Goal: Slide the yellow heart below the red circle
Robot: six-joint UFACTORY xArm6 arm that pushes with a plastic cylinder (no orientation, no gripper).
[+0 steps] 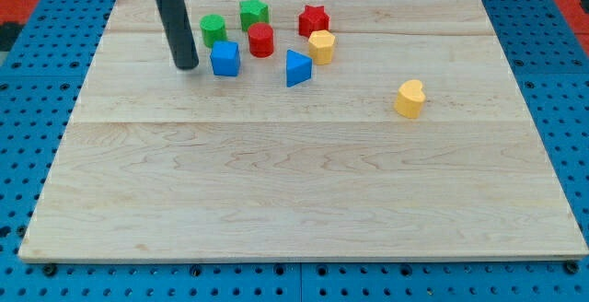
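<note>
jaws absent; my tip (187, 65) sits left of blue cube (225, 60), far from yellow heart (410, 98).

Nothing readable here, honestly. No letters, numbers or logos on the board (304, 210) (blocks are plain too).

A lone camera looks down at a slant from the near side, far enough back to take in the whole board (304, 201) and its blue surround (28, 81).
</note>
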